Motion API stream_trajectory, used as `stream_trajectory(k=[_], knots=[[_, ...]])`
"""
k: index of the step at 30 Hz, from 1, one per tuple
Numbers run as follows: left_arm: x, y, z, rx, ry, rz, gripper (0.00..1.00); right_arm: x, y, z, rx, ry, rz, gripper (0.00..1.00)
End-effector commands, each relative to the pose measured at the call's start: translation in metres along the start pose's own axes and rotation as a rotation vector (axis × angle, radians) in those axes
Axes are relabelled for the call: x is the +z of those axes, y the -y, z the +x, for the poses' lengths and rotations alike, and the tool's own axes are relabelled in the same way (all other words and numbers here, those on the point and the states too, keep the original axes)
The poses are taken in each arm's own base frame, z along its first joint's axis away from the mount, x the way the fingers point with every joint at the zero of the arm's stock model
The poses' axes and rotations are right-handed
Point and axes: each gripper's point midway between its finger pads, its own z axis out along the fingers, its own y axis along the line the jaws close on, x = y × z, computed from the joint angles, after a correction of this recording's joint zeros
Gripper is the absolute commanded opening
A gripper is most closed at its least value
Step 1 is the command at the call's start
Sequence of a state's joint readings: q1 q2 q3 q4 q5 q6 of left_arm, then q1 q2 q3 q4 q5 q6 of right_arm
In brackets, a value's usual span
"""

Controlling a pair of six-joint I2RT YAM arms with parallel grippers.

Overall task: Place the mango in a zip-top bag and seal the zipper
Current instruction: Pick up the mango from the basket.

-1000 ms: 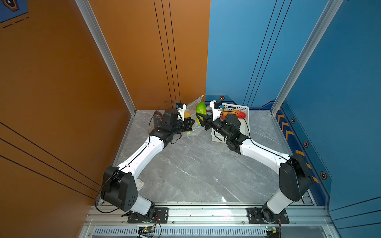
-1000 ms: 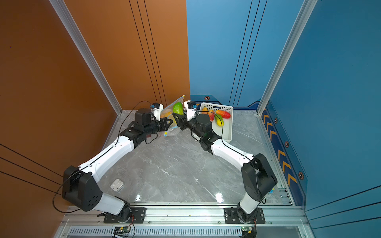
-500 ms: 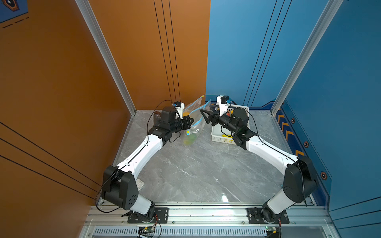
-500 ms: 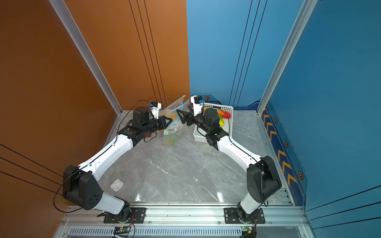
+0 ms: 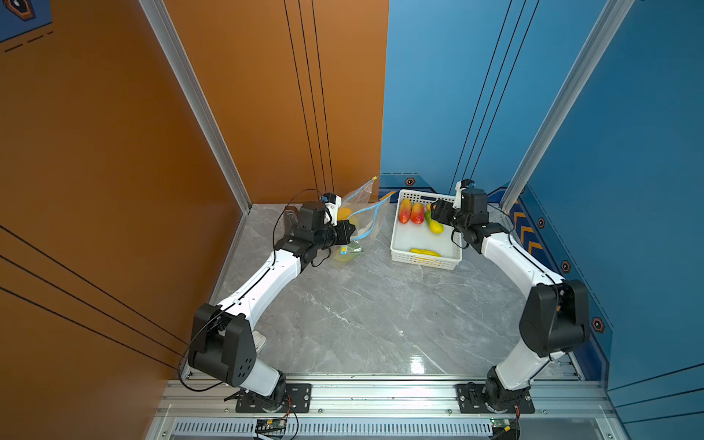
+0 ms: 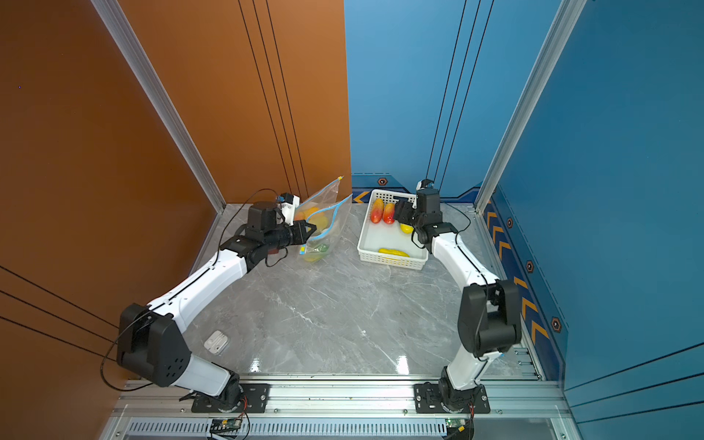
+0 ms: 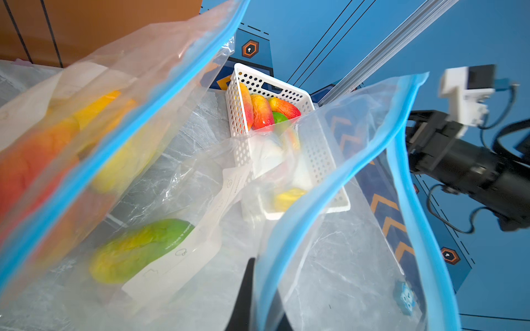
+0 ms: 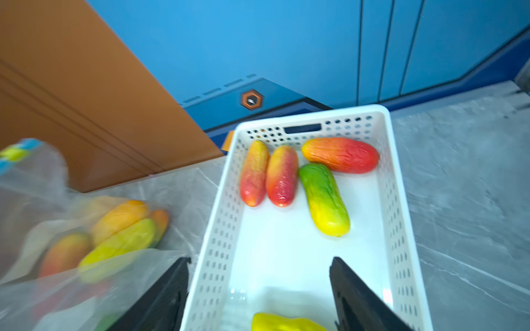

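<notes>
The clear blue-zippered zip-top bag point(image 5: 364, 213) holds a green-yellow mango point(image 7: 137, 249); the white perforated plastic basket point(image 5: 423, 260) holds five other mangoes point(image 8: 324, 197). The left gripper point(image 5: 352, 229) pinches the bag's rim; the right gripper point(image 8: 259, 260) hovers wide apart and empty above the basket.

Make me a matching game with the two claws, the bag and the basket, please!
Things:
1. left claw
2. right claw
3. zip-top bag
4. basket

States:
A. open and empty
B. mouth gaping, zipper not sealed
C. five mangoes showing inside
D. shut on the bag's edge

Pairs: 1-D, 2-A, 3-B, 4-C
</notes>
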State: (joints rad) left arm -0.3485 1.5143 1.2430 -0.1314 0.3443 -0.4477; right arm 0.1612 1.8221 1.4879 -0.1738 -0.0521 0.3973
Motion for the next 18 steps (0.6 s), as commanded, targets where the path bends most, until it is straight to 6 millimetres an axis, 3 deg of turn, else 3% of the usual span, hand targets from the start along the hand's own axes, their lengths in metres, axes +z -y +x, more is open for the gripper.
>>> stream_trajectory(k=[1,6,9,14,18], knots=[[0.005,-0.003,0.008,0.030,-0.020,-0.015,0.00,0.031,0.042,0.050,-0.065,-0.269,0.176,0.79],[0.005,0.002,0.011,0.039,-0.025,-0.007,0.00,0.087,0.068,0.050,-0.125,-0.361,0.296,0.78],[0.005,0.004,0.013,0.044,-0.029,0.000,0.00,0.113,0.068,0.055,-0.142,-0.387,0.275,0.78],[0.004,0.007,0.014,0.051,-0.034,0.012,0.00,0.147,0.069,0.052,-0.179,-0.371,0.261,0.78],[0.002,0.008,0.013,0.053,-0.027,0.010,0.00,0.161,0.072,0.056,-0.185,-0.376,0.262,0.72]])
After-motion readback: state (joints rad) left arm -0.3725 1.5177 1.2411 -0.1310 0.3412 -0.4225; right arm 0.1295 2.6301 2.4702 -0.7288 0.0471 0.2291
